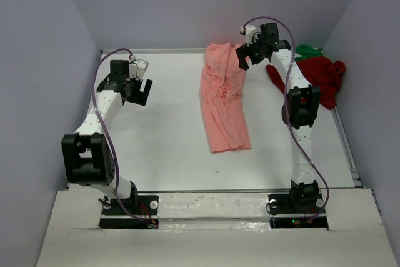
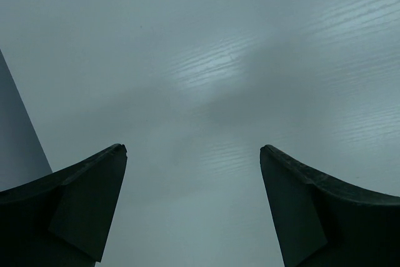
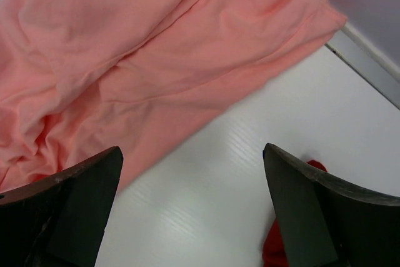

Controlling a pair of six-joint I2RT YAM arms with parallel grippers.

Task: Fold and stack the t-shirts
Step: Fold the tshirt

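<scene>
A salmon-pink t-shirt (image 1: pixel 222 98) lies folded lengthwise in a long strip down the middle of the table, wrinkled at its far end (image 3: pixel 156 48). A dark red t-shirt (image 1: pixel 322 76) lies crumpled at the far right, a sliver of it (image 3: pixel 275 248) showing by the right finger. Behind it a bright green t-shirt (image 1: pixel 307 50) shows as a small crumple. My right gripper (image 1: pixel 249 54) hangs open above the pink shirt's far right corner, holding nothing (image 3: pixel 194 151). My left gripper (image 1: pixel 139 92) is open over bare table at the left (image 2: pixel 194 148).
Grey walls close the table (image 1: pixel 162 154) on three sides, with a raised rim (image 3: pixel 369 60) along the far edge near the right gripper. The right arm (image 1: pixel 301 107) stands between the pink and red shirts.
</scene>
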